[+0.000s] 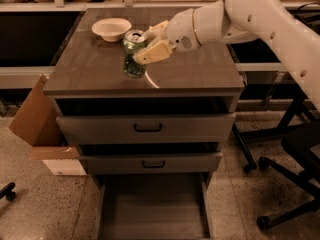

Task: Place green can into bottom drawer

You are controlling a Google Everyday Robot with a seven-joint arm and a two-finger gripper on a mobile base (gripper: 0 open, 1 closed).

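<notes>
- Carry stage: the gripper [143, 45] reaches in from the right over the grey cabinet top [195, 71], its two fingers clamped on the green can [133, 59], which hangs in the air in front and to the right of a white bowl [111, 29].
- The bottom drawer [152, 211] stands pulled open, far below.
- Next, likely — carry the can forward past the cabinet's front edge, then lower it into that drawer.
</notes>
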